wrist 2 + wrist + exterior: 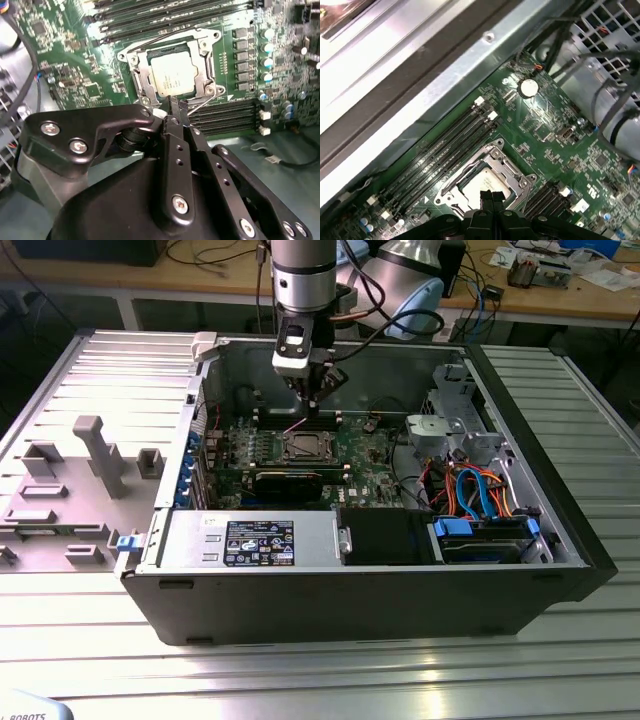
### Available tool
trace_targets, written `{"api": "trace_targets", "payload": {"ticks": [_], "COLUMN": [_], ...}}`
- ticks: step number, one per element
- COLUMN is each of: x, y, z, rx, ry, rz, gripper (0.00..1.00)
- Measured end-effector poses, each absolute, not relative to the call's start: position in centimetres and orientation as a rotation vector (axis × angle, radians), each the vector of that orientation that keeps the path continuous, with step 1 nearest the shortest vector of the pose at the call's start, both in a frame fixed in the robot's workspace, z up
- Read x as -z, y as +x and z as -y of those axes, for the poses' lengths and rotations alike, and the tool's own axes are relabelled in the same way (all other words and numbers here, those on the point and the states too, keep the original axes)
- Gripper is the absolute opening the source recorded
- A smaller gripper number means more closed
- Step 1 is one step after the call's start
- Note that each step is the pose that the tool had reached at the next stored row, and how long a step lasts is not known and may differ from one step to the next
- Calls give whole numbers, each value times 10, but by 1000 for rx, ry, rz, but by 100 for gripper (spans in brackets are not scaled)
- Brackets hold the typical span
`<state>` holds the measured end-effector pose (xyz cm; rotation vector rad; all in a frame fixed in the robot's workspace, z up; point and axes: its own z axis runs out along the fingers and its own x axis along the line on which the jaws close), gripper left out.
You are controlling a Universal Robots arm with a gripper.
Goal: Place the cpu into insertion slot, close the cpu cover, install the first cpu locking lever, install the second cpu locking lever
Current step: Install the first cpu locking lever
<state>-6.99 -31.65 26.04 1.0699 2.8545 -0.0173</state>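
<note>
The chip (172,76) lies flat in the socket (134,61) on the green circuit board (60,75), near the middle of the open computer case (560,530) in the exterior view. The metal cover frame (205,62) lies down over the chip's edges, so the pale silver top shows through its cut-out. The gripper (176,106) hangs just above the socket; in the exterior view it comes down from the far side of the case onto that spot. Its two black fingers (179,107) are pressed together with no gap and nothing between them. In the second wrist view their tips sit right at the near edge of the chip, beside a thin wire lever (207,99) that stands off the socket's corner. In the first wrist view the fingertips (490,197) overlap the chip's (482,181) edge; whether they touch it cannot be told.
</note>
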Motion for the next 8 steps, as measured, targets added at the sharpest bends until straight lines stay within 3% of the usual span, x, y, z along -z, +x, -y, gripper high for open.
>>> {"api": "trace_targets", "payload": {"ticks": [8], "x": [-259], "y": [-70], "z": [317], "rx": [4], "ry": [773], "rz": [-2948], "gripper": [11]}}
